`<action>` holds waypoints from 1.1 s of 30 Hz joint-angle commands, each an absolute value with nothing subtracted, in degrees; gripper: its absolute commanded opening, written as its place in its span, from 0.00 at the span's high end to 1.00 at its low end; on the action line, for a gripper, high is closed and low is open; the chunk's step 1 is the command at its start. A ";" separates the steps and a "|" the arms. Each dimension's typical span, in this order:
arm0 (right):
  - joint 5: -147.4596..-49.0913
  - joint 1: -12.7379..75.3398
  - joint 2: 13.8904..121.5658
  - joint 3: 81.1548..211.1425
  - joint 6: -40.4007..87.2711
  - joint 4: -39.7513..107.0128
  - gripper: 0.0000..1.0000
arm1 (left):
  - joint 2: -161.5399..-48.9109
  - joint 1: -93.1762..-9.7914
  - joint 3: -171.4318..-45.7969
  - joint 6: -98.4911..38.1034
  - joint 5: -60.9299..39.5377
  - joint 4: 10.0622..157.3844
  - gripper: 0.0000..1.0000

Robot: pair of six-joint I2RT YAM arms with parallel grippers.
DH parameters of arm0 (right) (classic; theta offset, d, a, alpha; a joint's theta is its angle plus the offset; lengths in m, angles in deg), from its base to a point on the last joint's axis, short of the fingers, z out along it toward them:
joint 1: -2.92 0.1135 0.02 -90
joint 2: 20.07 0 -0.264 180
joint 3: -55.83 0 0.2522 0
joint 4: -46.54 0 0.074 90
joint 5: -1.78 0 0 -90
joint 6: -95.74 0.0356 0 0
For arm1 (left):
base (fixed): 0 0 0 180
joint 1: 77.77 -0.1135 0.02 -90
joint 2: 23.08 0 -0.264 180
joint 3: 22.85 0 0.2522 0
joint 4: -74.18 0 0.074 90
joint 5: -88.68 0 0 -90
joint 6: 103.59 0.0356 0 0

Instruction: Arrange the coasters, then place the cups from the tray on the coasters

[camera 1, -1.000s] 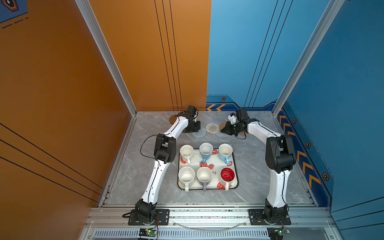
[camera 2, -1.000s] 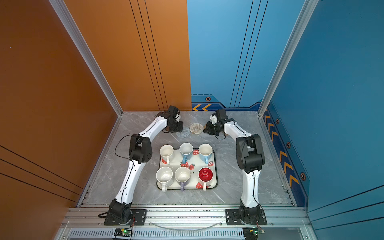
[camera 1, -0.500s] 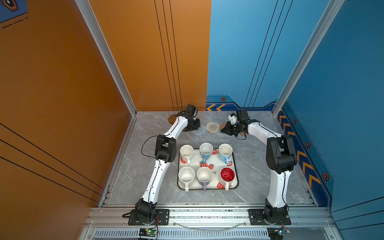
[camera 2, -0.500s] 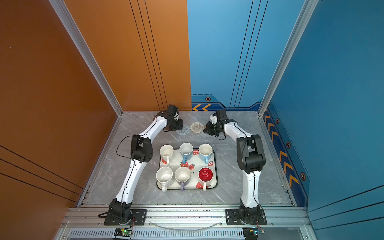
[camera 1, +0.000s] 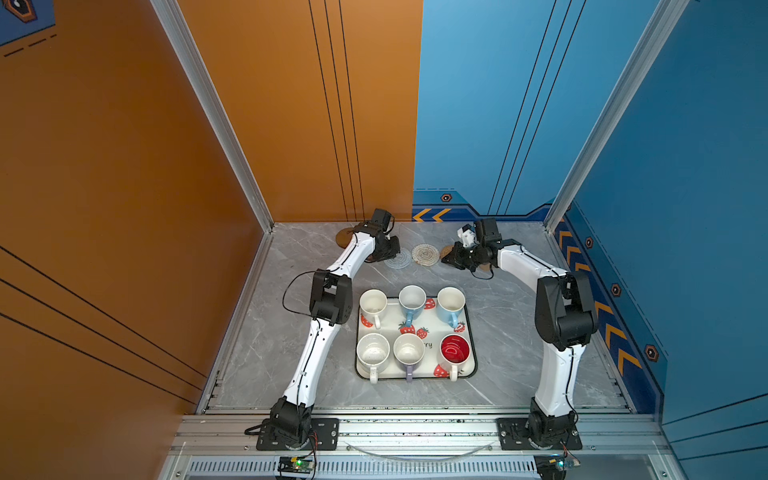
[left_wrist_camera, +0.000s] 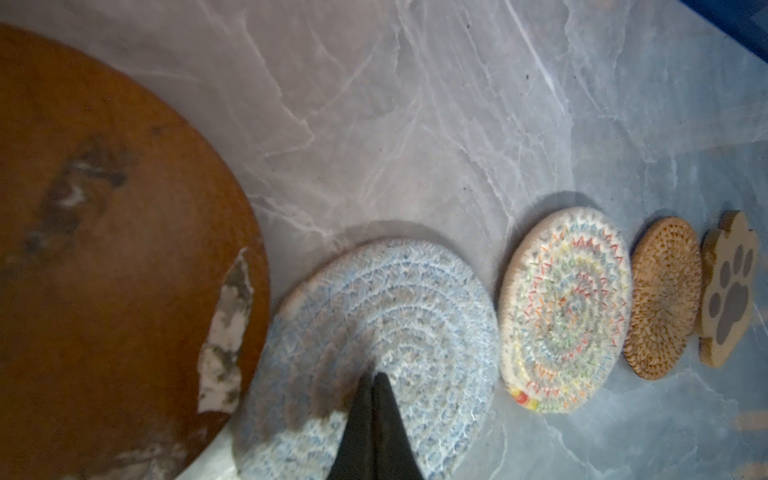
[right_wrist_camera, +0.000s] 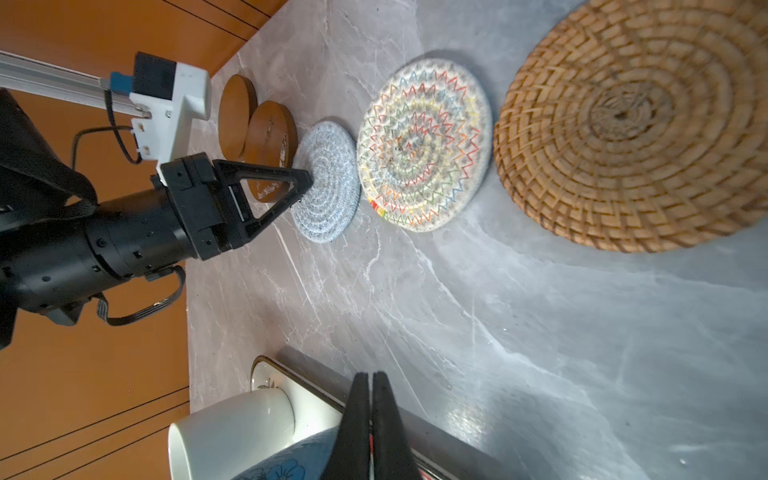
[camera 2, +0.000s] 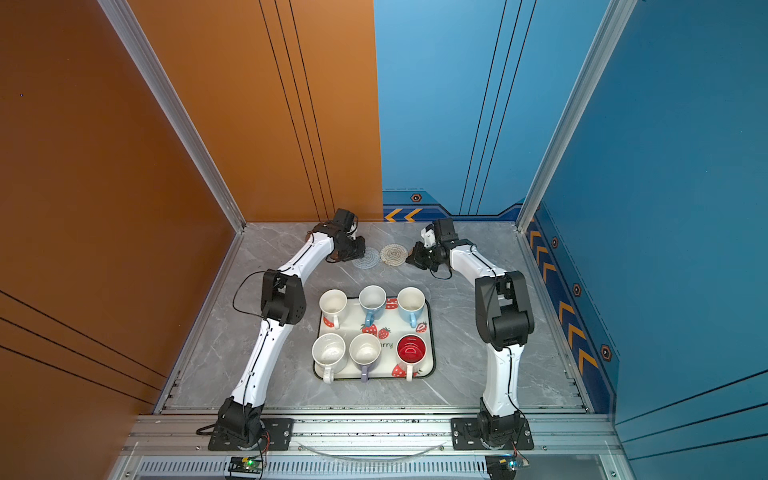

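**1. L claw**: clenched, tips pressed together, nothing gripped. The tips sit at the grey coaster, on the side toward the brown disc. Contact is likely but cannot be confirmed.

**2. R claw**: clenched, tips together, nothing gripped. It is low over the bench, just beside the rattan coaster.

**3. Coasters:** one row along the far side of the bench.
- Order, L to R in both top views: 2nd brown disc, brown disc, grey coaster, cream coaster, rattan coaster, paw coaster.
- The grey edge meets the brown disc.
- The cream coaster is near the grey one, w/ a narrow gap.
- The paw coaster is just beside the rattan one. The R arm hides it in both top views.

**4. Tray**: mid-bench, between the arms and nearer their bases than the row.

**5. Cups:** all six upright on the tray, handles toward the arm bases.
- Far row: white cup, blue cup, 2nd blue cup.
- Near row: speckled cup, lavender cup, red-lined cup.
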State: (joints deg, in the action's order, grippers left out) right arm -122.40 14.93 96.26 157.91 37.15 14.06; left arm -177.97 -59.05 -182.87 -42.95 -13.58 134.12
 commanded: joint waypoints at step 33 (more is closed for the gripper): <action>-123.38 16.55 94.89 152.80 39.72 17.14 1.00 | -180.58 -69.55 -184.36 -46.17 -8.24 104.57 0.52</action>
State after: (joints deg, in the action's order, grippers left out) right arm -122.92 16.17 96.26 153.30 39.08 16.57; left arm -178.65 -68.87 -184.77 -42.67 -6.01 112.19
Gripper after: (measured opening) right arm 0.047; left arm 0.475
